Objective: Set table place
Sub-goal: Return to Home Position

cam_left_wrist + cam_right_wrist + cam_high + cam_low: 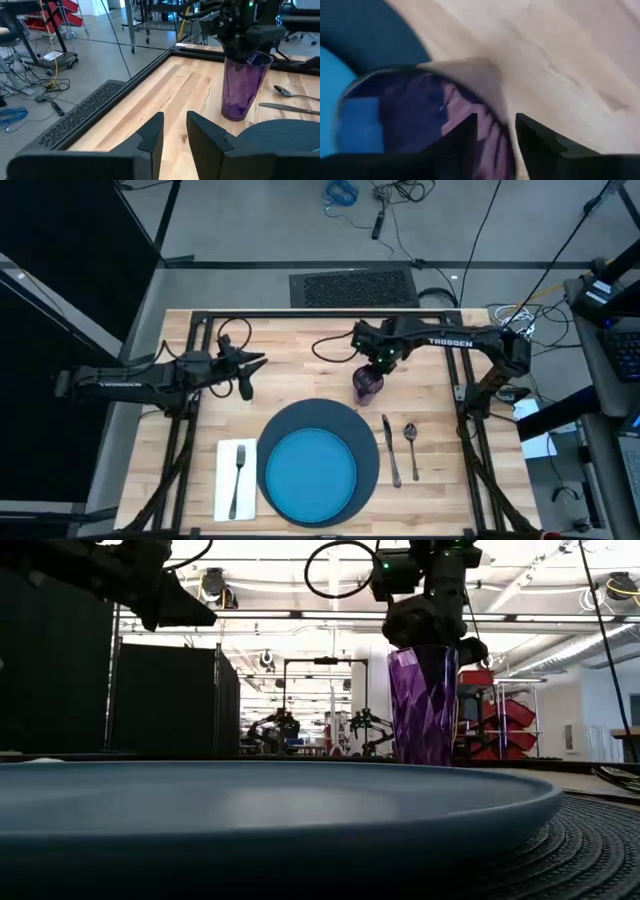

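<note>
Light wooden planks make up the table [300, 340], and the place setting lies along the middle of the long edge nearest the low camera. A dark slate-blue charger [372, 450] sits there with a bright blue plate [308, 477] on it. The plate is set off toward the charger's left, so a crescent of ribbed charger shows on the right.

Just beside the charger, toward the table's left edge, lies a white napkin [224, 492] with a dark fork [238, 480] lengthwise on top. On the other side, toward the right edge, a dark knife [391, 452] lies just beside the charger. A spoon [411, 442] lies just beside the knife, apart from it and roughly parallel.

A purple faceted cup [367, 384] stands upright on the wood just beyond the charger's far right rim, near the table's middle. The right gripper [374, 368] hangs directly over the cup, its arm reaching in from the right edge. Its fingers [462, 145] straddle the cup's rim, one inside and one outside. A strip of purple shows between them, so the hold looks slack rather than clenched.

The left gripper [258, 363] hovers above the wood between the left edge and the table's middle, well apart from the cup and pointing toward it. Its fingers [150, 135] stand open with a clear gap between them and clasp nothing.
</note>
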